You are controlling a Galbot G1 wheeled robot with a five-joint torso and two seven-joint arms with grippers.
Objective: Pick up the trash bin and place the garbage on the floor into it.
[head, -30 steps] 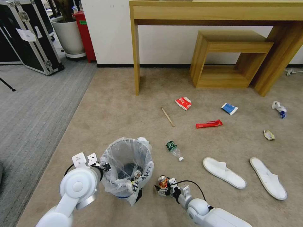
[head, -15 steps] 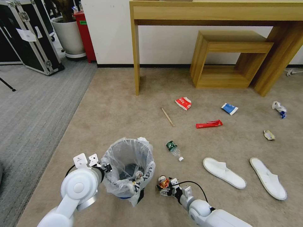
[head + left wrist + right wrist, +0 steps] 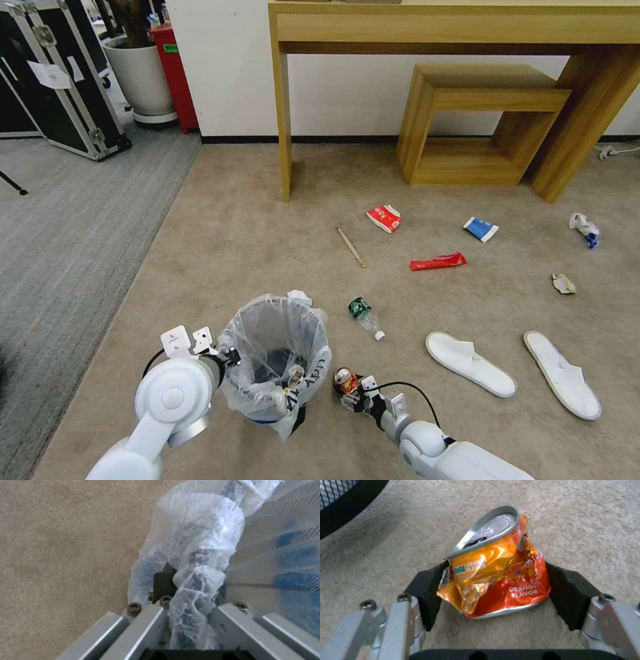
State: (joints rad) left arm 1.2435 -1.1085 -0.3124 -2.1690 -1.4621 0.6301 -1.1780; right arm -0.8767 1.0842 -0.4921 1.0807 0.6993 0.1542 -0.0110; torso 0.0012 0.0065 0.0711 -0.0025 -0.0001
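Head view showed the left claw point(image 3: 230, 357) clamped on the rim of the trash bin point(image 3: 275, 360), which sat low over the beige floor point(image 3: 233, 247) in front of the robot. Left wrist view confirmed the bag-wrapped rim point(image 3: 195, 580) pinched between the claw's pads. Just beside the bin, the right claw point(image 3: 348, 393) gripped a crushed orange can point(image 3: 495, 577), its black pads point(image 3: 566, 595) pressed on both sides, with the carpet close beneath. Beyond the bin lay a crushed bottle point(image 3: 364, 317), a wooden stick point(image 3: 351, 247), a red-white carton point(image 3: 385, 217), a red wrapper point(image 3: 438, 261), a blue-white packet point(image 3: 481, 229) and two white slippers point(image 3: 470, 364). A wooden bench point(image 3: 440, 27) stood against the wall, well apart from the litter.
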